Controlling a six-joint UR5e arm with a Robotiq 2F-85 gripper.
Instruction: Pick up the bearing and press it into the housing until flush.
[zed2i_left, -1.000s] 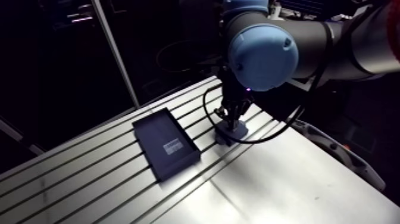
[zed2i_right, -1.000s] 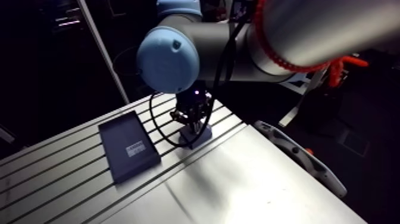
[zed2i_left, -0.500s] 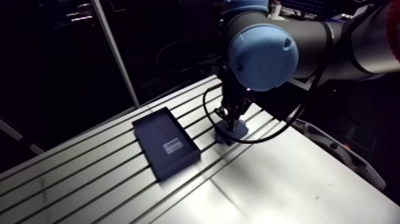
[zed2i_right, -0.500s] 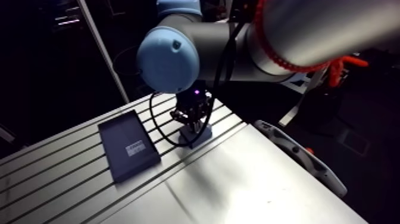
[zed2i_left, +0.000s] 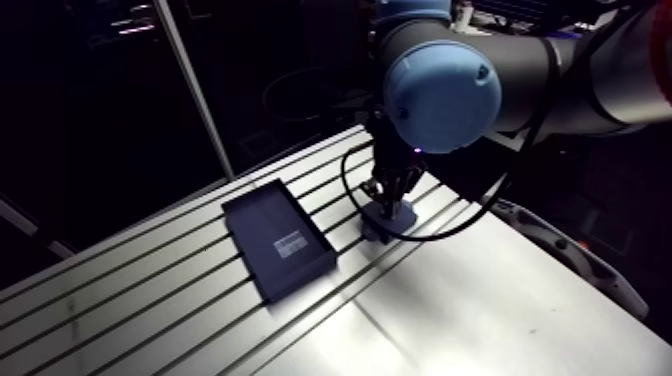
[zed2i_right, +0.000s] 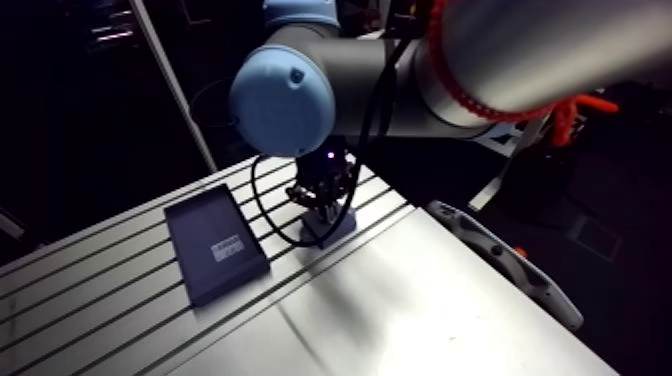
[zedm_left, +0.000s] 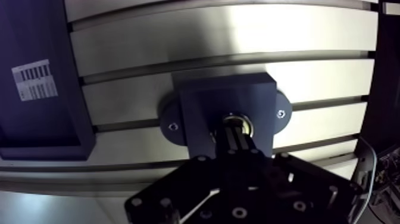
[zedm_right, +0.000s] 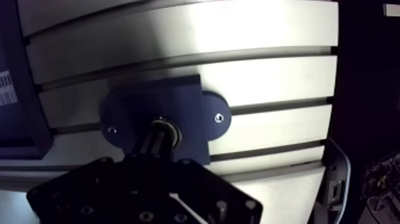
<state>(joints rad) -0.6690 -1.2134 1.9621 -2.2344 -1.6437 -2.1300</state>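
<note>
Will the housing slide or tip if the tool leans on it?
Probably won't slide: the housing has side ears with screws sitting over a slot of the slotted table, so it looks bolted down. Tipping seems unlikely; it sits low, wide and flat. It looks like a solid block, so little flex under the tool.

The arm view shows no real change. The end effector (zed2i_left: 388, 204) stands on the housing (zed2i_left: 395, 228) just as in both earlier pictures, no higher, no lower and not turned. At most the whole picture has crept by a trace, which is the camera's own shift. The wrist view has no earlier picture to hold against it.
</note>
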